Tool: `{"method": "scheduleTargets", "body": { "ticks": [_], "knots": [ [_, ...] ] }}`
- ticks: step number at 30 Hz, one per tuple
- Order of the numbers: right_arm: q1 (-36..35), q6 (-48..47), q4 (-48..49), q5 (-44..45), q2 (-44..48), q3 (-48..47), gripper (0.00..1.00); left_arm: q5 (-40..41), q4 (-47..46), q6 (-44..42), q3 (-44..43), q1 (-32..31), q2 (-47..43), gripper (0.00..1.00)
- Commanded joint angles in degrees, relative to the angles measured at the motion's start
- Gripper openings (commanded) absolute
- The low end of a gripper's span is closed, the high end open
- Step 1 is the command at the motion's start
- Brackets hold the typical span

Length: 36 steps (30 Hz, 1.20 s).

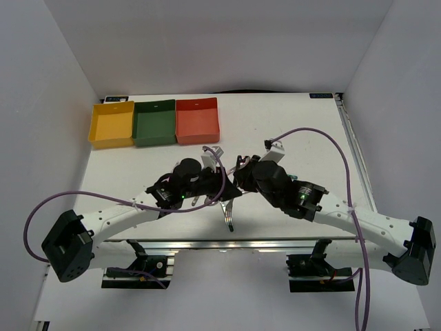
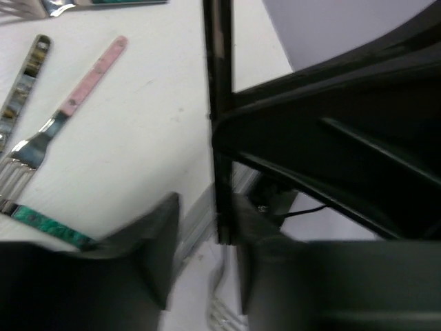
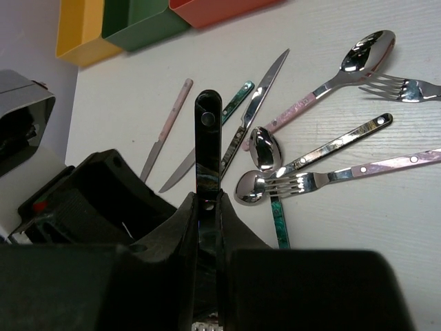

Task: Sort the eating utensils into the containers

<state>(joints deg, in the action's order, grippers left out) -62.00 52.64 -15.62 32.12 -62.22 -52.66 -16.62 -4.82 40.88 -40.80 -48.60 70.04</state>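
My right gripper point(image 3: 209, 198) is shut on a black-handled fork point(image 3: 207, 138). The handle sticks out past the fingers and the tines show at the frame's bottom. In the top view this fork point(image 1: 228, 215) hangs above the table's near middle, between both grippers. My left gripper point(image 2: 204, 231) is open, its fingers on either side of the fork's lower handle point(image 2: 220, 138), which lies close against the right finger point(image 2: 258, 276). Several other utensils lie on the table: a pink-handled spoon point(image 3: 365, 55), knives point(image 3: 258, 103) and a pink-handled fork point(image 2: 76, 103). The yellow point(image 1: 111, 124), green point(image 1: 154, 122) and red-orange point(image 1: 197, 120) bins stand at the back left.
The two wrists are nearly touching at the table's middle point(image 1: 231, 179). A metal rail point(image 1: 227, 243) runs along the near edge. White walls enclose the table on three sides.
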Motion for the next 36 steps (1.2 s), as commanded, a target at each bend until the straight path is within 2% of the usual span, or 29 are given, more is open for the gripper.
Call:
{"method": "scheduleTargets", "body": {
  "ticks": [1, 2, 3, 4, 6, 7, 8, 9, 12, 14, 16, 18, 19, 20, 22, 23, 25, 26, 30, 33, 36],
  "knots": [
    [-0.9, -1.0, 3.9, -1.6, -0.2, -0.7, 0.0, 0.6, -4.8, 0.1, -1.6, 0.1, -0.2, 0.39],
    [-1.0, -1.0, 3.8, -1.6, -0.5, -0.9, 0.0, 0.5, -4.8, -0.1, -1.7, 0.1, 0.1, 0.3],
    [-1.0, -0.9, 3.6, -1.7, -1.0, -1.0, 0.0, 0.5, -4.8, -0.4, -1.9, 0.1, 0.3, 0.11],
    [-1.0, -0.9, 3.5, -1.7, -1.5, -1.3, 0.0, 0.8, -4.5, -0.8, -2.4, 0.1, 0.4, 0.03],
    [-1.0, -0.7, 3.6, -1.4, -1.4, -1.3, 0.0, 3.1, -2.7, -1.4, -3.2, 0.0, 1.3, 0.0],
    [-0.9, -0.6, 3.7, -0.8, -1.2, -1.0, 0.03, 4.4, -2.6, -1.4, -3.2, 0.0, 1.4, 0.0],
    [-0.8, -0.7, 3.3, 0.0, 0.0, -0.9, 0.57, 8.1, -2.7, -0.8, -3.0, 0.2, 1.4, 0.0],
    [-0.5, -0.3, 0.6, 2.6, 1.6, -0.9, 0.89, 10.4, -2.2, -0.3, -3.0, 0.5, 1.4, 0.0],
    [0.7, 3.9, -11.0, 12.8, 6.3, -3.8, 0.89, 15.3, -1.2, 3.4, -5.0, 5.9, 3.4, 0.0],
    [1.0, 7.1, -22.2, 18.4, 12.9, -5.0, 0.89, 19.3, 0.6, 6.4, -9.5, 10.6, 6.0, 0.0],
    [1.0, 7.5, -26.0, 21.3, 20.3, -4.8, 0.89, 21.4, 2.2, 8.4, -15.3, 19.4, 13.6, 0.0],
    [1.0, 6.4, -27.2, 20.6, 26.3, -3.1, 0.89, 20.2, 3.9, 9.1, -27.4, 24.9, 26.3, 0.0],
    [1.0, 6.2, -28.2, 20.5, 27.4, -2.8, 0.89, 19.5, 7.1, 9.2, -36.0, 25.9, 30.1, 0.0],
    [1.0, 6.2, -29.0, 20.0, 28.8, -2.7, 0.89, 18.8, 9.3, 9.0, -41.1, 26.8, 34.2, 0.0],
    [1.0, 6.1, -30.4, 19.6, 29.3, -3.0, 0.89, 17.2, 12.5, 9.2, -50.2, 28.6, 45.1, 0.0],
    [1.0, 5.6, -31.3, 18.6, 29.4, -3.1, 0.89, 16.7, 14.8, 9.4, -58.2, 28.9, 48.3, 0.0],
    [1.0, 4.8, -31.8, 18.0, 29.2, -3.5, 0.89, 17.7, 17.0, 9.9, -65.1, 29.6, 53.9, 0.01],
    [1.1, 4.1, -31.9, 17.5, 28.7, -3.6, 0.89, 17.7, 18.3, 10.6, -70.3, 29.9, 58.5, 0.04],
    [1.1, 3.0, -31.7, 16.6, 27.7, -3.4, 0.89, 18.1, 17.6, 14.5, -74.3, 31.6, 64.1, 0.04],
    [1.1, 1.9, -30.9, 16.6, 27.1, -3.0, 0.89, 17.5, 14.0, 15.5, -72.5, 32.3, 63.8, 0.05],
    [1.1, 1.0, -30.5, 17.4, 26.3, -3.1, 0.89, 17.2, 11.8, 15.6, -69.7, 32.3, 62.3, 0.12]
  ]
}}
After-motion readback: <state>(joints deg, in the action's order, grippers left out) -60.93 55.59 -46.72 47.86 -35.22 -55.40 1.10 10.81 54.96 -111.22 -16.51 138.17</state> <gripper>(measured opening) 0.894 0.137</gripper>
